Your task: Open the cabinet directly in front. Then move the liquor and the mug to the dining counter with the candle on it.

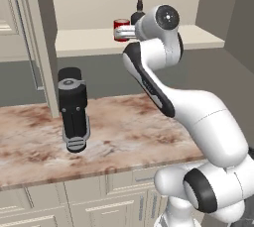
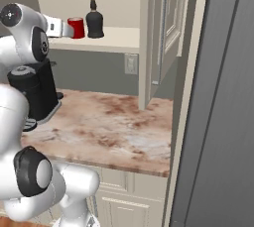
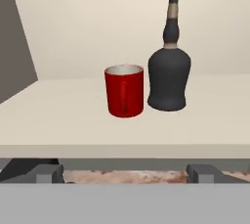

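Facing mug (image 3: 124, 91) beside liquor (image 3: 169, 66), end effector (image 3: 125, 173) spread.

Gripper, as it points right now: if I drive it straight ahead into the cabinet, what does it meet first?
Most likely the mug, roughly centred ahead of the open gripper on the cabinet's shelf. The liquor stands beside it, off to one side. Depth is unclear.

Black coffee machine (image 1: 73, 109), upright on marbled reddish-brown kitchen counter (image 1: 129, 137). Cream drawer fronts (image 1: 54, 203) below the counter. White wall outlet (image 2: 131, 64) on grey backsplash. Dark grey panel (image 2: 223, 122) at right.
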You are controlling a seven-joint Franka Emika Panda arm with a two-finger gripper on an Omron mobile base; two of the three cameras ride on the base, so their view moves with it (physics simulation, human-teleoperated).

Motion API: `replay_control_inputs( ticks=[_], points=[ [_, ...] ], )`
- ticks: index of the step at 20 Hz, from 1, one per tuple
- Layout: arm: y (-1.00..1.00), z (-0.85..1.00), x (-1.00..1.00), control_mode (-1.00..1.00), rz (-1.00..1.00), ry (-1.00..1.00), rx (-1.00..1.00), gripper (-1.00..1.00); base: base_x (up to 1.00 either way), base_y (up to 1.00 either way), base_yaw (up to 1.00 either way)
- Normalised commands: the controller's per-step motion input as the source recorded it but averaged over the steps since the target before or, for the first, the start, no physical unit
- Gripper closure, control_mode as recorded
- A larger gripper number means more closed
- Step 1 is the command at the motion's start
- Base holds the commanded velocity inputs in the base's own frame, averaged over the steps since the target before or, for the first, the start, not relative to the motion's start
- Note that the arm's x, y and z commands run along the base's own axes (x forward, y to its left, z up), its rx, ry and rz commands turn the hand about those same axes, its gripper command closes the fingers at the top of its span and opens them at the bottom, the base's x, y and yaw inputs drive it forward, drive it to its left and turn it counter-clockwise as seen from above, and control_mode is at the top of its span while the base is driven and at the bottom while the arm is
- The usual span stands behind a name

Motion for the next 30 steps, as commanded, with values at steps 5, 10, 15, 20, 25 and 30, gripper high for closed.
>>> replay_control_inputs(
  ticks=[5,10,15,20,25,30],
  points=[
    [0.0,0.0,0.26,-1.0,0.0,0.0,0.0,-1.0,0.0,0.0,0.0],
    [0.0,0.0,0.33,-1.0,0.0,0.0,0.0,-1.0,0.0,0.0,0.0],
    [0.0,0.0,0.36,-1.0,0.0,0.0,0.0,-1.0,0.0,0.0,0.0],
    [0.0,0.0,0.36,-1.0,0.0,0.0,0.0,-1.0,0.0,0.0,0.0],
    [0.0,0.0,0.27,-1.0,0.0,0.0,0.0,-1.0,0.0,0.0,0.0],
    [0.06,-0.05,0.22,-1.0,0.0,0.0,0.0,-1.0,0.0,0.0,0.0]
  ],
)
